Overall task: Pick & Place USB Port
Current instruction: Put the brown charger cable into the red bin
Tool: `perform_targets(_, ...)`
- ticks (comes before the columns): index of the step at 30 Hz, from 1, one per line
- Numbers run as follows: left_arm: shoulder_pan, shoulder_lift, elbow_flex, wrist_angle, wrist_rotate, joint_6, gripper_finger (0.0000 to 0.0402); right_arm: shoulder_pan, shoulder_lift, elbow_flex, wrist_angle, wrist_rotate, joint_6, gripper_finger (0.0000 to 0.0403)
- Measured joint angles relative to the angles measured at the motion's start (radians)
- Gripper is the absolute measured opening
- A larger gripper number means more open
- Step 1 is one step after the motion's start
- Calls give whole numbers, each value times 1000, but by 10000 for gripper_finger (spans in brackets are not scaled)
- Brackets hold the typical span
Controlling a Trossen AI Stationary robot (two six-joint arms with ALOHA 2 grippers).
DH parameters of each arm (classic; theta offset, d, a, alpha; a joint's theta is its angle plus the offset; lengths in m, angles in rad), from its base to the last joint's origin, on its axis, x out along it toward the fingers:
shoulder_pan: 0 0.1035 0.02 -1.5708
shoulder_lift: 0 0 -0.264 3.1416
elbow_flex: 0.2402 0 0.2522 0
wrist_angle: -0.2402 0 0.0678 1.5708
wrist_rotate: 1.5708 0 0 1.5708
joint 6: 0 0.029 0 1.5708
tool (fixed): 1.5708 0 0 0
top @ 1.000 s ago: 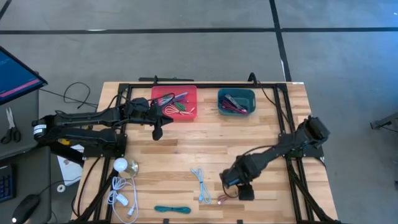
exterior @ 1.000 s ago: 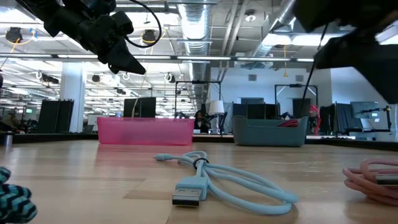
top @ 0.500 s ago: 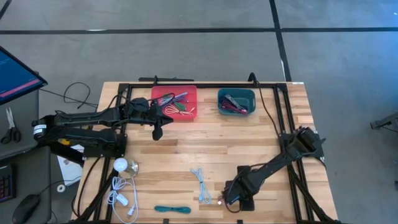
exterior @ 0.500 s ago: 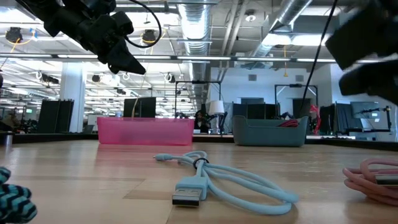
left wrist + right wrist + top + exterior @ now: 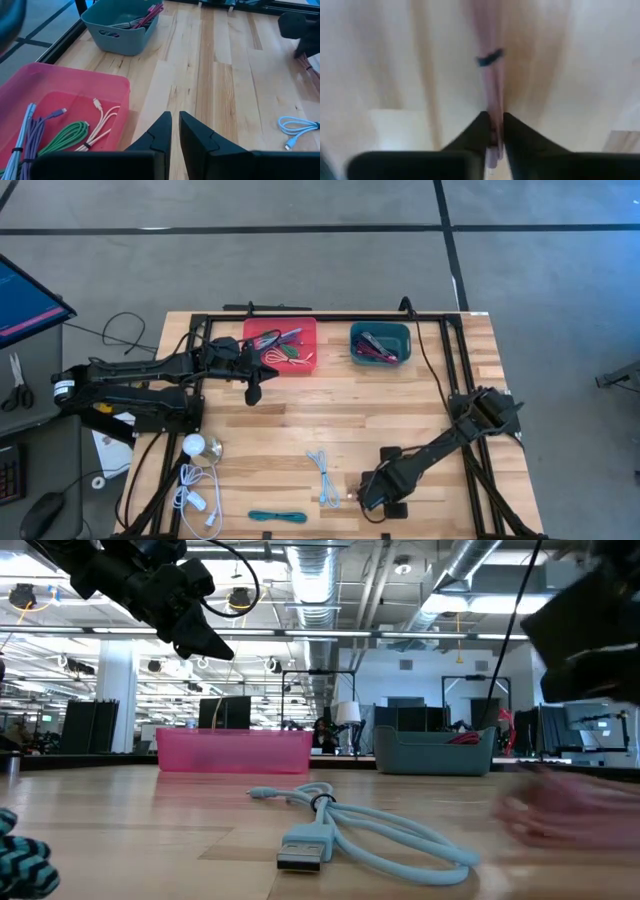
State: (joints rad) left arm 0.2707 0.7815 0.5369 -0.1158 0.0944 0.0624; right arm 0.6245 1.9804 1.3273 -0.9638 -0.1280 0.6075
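Note:
A pink USB cable (image 5: 490, 75), looped and bound with a dark tie (image 5: 490, 56), lies on the wooden table near its front edge. My right gripper (image 5: 493, 118) is shut on it; in the high view that gripper (image 5: 366, 498) stands low over the cable (image 5: 352, 497). In the low view the cable is a pink blur (image 5: 570, 815). My left gripper (image 5: 252, 394) hangs shut and empty just in front of the red tray (image 5: 305, 365); its fingers (image 5: 175, 127) touch nothing. My right gripper pinches the pink cable's bundled strands (image 5: 493, 107) between its two fingers, a little short of the dark tie. The fingers come from above, slanting down, and lie along the cable. The cable stretches away from the fingers close to the table top.
A light-blue cable (image 5: 323, 473) lies left of the right gripper, a teal one (image 5: 277, 517) at the front edge, a white one (image 5: 195, 498) at the front left. The red tray and a teal bin (image 5: 380, 343), both holding cables, stand at the back.
My right gripper has gone down and toward the table's near edge onto the pink cable and has shut on it. The cable has shifted toward the table's left.

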Motion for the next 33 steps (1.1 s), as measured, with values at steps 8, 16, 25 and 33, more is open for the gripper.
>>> perform_targets(8,0,0,0,-1,0,0,34,-29,-55,0,-18,3,-18,18)
perform_targets(16,0,0,0,-12,0,0,34,-142,-184,0,-18,240,-186,12)
perform_targets(25,0,-1,0,-51,0,0,34,-361,-344,-53,198,397,-511,12)
perform_targets(33,-1,-24,0,-142,3,0,34,-599,-356,-66,361,382,-734,12)
